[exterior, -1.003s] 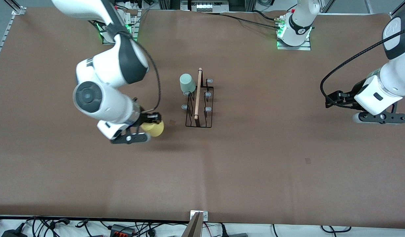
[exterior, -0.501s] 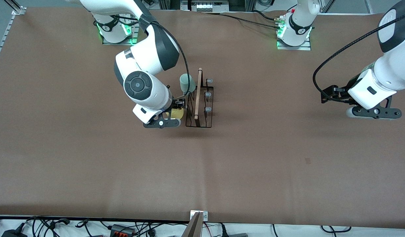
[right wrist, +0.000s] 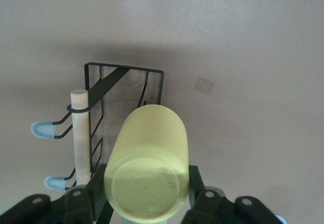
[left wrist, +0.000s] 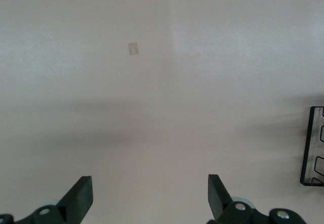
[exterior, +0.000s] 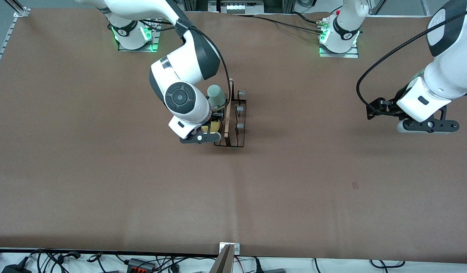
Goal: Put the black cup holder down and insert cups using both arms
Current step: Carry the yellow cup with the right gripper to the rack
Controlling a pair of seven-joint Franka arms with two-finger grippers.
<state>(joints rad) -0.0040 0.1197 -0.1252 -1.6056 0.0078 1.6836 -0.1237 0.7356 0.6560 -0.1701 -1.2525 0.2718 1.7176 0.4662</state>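
The black cup holder (exterior: 233,125) stands mid-table with its wooden rod handle (exterior: 228,110) on top. A pale green cup (exterior: 216,94) sits upside down on a peg at the end of the holder farther from the front camera. My right gripper (exterior: 210,131) is shut on the yellow cup (exterior: 215,126) and holds it over the side of the holder toward the right arm's end. In the right wrist view the yellow cup (right wrist: 149,168) lies between the fingers (right wrist: 83,204), beside the rod (right wrist: 81,133). My left gripper (exterior: 426,125) is open and empty (left wrist: 149,198). No light blue cup shows.
Several bare grey-tipped pegs (exterior: 239,109) stand on the side of the holder toward the left arm's end. A corner of the holder (left wrist: 314,148) shows in the left wrist view. A small mark (exterior: 354,185) lies on the brown table cover, nearer the front camera.
My right arm has carried the yellow cup from the right arm's end of the table over to the holder. My left gripper has drifted slightly toward the holder.
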